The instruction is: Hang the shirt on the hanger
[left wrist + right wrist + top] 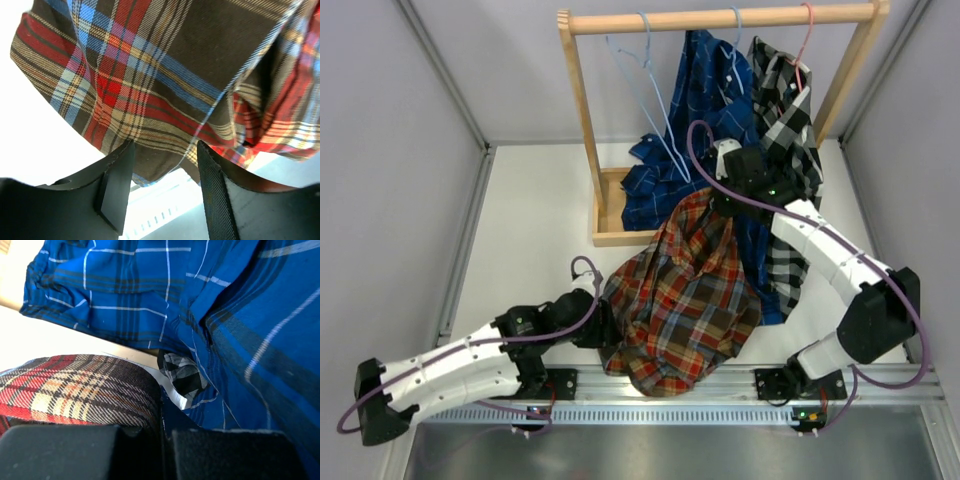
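Note:
The red-orange plaid shirt hangs bunched over the table's near middle, lifted at its top. My right gripper is shut on that top fold; in the right wrist view the shirt is pinched between the closed fingers of the right gripper. My left gripper is at the shirt's lower left edge. In the left wrist view the left gripper is open, with the shirt's hem reaching just between the fingertips. The light-blue hanger hangs bare on the wooden rail, behind and left of the right gripper.
A wooden rack stands at the back, with its rail across the top. On it hang a navy blue plaid shirt and a black-and-white plaid shirt on a pink hanger. The navy shirt is right behind my right gripper.

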Controlling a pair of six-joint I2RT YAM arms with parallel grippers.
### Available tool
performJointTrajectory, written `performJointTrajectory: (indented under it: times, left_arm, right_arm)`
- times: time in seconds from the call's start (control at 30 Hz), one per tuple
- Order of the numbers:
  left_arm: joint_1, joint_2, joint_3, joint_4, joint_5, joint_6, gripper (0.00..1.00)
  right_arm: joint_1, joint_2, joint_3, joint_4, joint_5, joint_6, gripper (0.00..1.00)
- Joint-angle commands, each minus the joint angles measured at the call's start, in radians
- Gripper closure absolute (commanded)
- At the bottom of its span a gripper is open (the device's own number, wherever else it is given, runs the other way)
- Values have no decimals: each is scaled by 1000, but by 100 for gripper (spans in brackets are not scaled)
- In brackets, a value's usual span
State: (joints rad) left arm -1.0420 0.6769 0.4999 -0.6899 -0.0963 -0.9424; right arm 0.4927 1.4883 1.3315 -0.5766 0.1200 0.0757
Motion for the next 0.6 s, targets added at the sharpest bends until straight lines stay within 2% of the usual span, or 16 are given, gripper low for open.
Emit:
performJointTrajectory:
  times: [0.0,0.1,0.13,0.23,0.27,0.3,0.33,0.37,0.5,0.57]
  left_arm:
    - [-29,42,-4,39,-60,-29,43]
    - [-32,70,-4,73,-62,-22,37]
    - [-32,78,-4,72,-71,-19,40]
    - [-32,99,-12,76,-115,-35,60]
    - [-32,104,-15,84,-123,-36,60]
    - [-32,114,-23,96,-131,-36,66]
    - [-32,119,-24,102,-138,-38,78]
    - [-32,124,-23,102,-149,-45,100]
    - [-32,110,-1,69,-268,-94,100]
    - [-29,95,57,6,-434,-152,100]
  right_arm:
    - [-17,7,63,-5,-17,12,100]
    - [-16,12,66,-6,-28,12,100]
    - [-17,9,66,-6,-29,10,100]
    - [-16,-3,63,-5,-39,12,100]
    - [-17,-8,60,-3,-43,10,100]
    - [-17,-13,60,-6,-43,9,100]
    - [-17,-19,58,-6,-43,7,100]
    - [-19,-23,57,-6,-43,7,100]
    - [-19,-51,31,-5,-63,19,100]
    - [-19,-83,-3,-3,-89,27,100]
